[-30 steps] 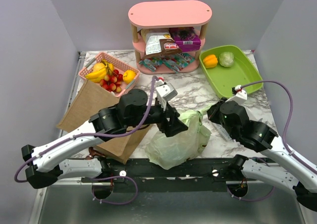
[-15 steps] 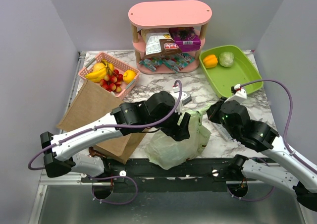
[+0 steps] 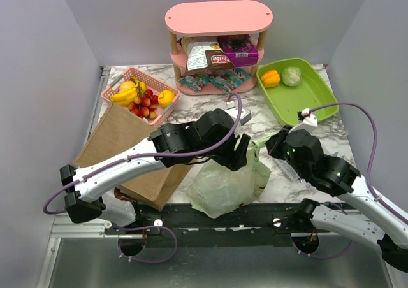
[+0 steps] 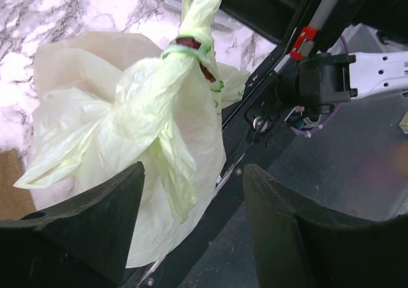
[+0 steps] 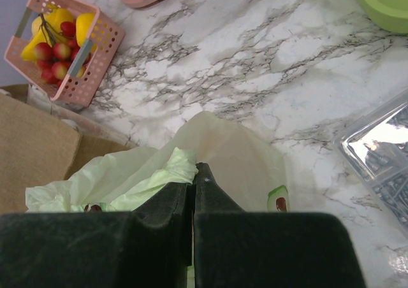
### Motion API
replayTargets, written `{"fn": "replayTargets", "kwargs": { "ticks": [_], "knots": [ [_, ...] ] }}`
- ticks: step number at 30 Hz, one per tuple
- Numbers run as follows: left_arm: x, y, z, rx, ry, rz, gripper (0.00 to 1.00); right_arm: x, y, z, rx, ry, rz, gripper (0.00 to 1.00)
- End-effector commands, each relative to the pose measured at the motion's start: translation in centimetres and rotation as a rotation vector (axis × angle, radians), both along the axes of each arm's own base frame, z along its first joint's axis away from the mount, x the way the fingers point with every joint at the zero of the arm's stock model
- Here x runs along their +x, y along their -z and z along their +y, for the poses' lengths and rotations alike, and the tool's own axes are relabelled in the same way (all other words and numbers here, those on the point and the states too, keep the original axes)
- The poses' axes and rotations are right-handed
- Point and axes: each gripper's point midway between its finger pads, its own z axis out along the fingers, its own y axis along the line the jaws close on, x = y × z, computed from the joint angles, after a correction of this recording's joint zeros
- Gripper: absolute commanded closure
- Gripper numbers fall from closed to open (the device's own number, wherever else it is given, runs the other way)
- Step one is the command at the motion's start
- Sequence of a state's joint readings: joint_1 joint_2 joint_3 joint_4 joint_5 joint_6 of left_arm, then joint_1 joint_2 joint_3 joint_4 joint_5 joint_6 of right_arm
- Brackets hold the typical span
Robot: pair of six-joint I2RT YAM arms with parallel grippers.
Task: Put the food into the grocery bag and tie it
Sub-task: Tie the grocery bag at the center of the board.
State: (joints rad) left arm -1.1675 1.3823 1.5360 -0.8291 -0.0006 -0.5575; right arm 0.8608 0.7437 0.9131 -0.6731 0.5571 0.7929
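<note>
While the right gripper [image 3: 271,149] pinches its neck, jaws fully closed on the plastic, the bag [image 3: 226,183] sits at the near edge of the table [image 3: 255,119], straight in front of the shelf [image 3: 218,20]. It is pale green, translucent and crinkled. The body is slumped and bulging. The top is gathered into a twisted rope with a dark red mark [image 4: 188,44] at the cinch. Contents not readable.

Left gripper [image 4: 194,173] hangs over the body, jaws wide, gripping nothing. A loose flap lies between its fingers; contact cannot be told.

Versus one second back: left gripper has turned and come lower. Bag and right gripper as before.
</note>
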Motion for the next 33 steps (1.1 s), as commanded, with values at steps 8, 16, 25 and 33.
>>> {"fn": "replayTargets", "kwargs": {
  "ticks": [8, 16, 25, 33],
  "knots": [
    [1.1, 0.1, -0.3, 0.074, -0.013, -0.038, 0.52, 0.1, -1.3, 0.8, 0.026, -0.04, -0.033, 0.99],
    [1.2, 0.7, -0.4, 0.097, -0.018, -0.035, 0.59, 0.0, -1.5, 0.9, 0.033, -0.051, -0.037, 0.99],
    [2.2, 1.1, -0.2, 0.118, -0.052, -0.072, 0.94, -0.3, -1.5, 0.8, 0.027, -0.069, -0.05, 0.99],
    [0.8, -0.9, -0.3, 0.031, -0.002, -0.051, 1.0, 0.1, -2.4, -1.2, 0.013, 0.027, -0.074, 0.99]
  ]
}}
